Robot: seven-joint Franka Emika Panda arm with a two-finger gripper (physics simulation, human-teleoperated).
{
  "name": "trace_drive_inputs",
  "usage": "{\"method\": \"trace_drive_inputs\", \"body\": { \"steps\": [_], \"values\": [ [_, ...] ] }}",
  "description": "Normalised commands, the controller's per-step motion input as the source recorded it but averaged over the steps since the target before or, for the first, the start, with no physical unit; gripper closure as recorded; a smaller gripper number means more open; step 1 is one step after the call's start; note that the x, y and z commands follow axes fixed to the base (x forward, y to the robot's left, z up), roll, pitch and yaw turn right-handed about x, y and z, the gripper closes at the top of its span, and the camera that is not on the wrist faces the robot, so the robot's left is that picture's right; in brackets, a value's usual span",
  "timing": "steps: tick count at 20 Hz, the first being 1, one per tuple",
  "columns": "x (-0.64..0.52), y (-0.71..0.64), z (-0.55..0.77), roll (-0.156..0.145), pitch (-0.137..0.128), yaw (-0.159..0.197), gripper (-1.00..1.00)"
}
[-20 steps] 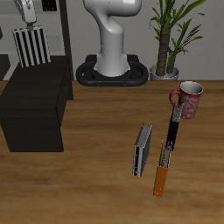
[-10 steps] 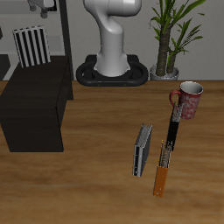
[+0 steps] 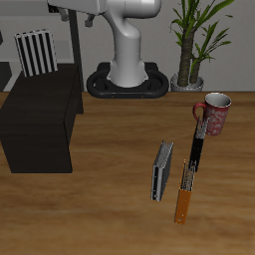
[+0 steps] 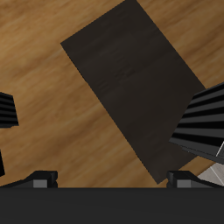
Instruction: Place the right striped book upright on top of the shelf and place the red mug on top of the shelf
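The right striped book (image 3: 33, 52) stands upright on the back part of the black shelf (image 3: 42, 110). My gripper (image 3: 68, 10) hangs high above the shelf, off to the side of the book and apart from it, open with nothing held. In the wrist view the open gripper (image 4: 112, 178) looks down on the shelf's flat top (image 4: 131, 74), with a striped surface (image 4: 206, 122) at the edge. The red mug (image 3: 214, 115) stands on the table, far from the shelf, beside the plant.
A thin grey book (image 3: 162, 169), a black book (image 3: 197, 149) and an orange-spined book (image 3: 185, 197) stand upright on the table near the mug. A tall thin grey rack (image 3: 76, 40) rises behind the shelf. A potted plant (image 3: 191, 45) stands beside the robot base (image 3: 127, 78).
My gripper has drifted sideways, away from above the striped book toward the robot's base. The book stays upright on the shelf; nothing else has moved.
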Motion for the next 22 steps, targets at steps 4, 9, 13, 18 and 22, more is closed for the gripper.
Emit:
{"method": "trace_drive_inputs", "body": {
  "steps": [4,9,13,18,22],
  "values": [
    [0.11,0.35,0.02,-0.056,-0.045,0.146,-1.0],
    [0.45,0.8,-0.01,-0.045,-0.002,0.2,-1.0],
    [0.43,0.64,-0.17,-0.01,0.016,0.104,-1.0],
    [0.25,0.61,-0.17,0.031,-0.005,0.094,-1.0],
    [0.04,0.67,-0.37,-0.028,-0.031,0.076,-1.0]
  ]
}}
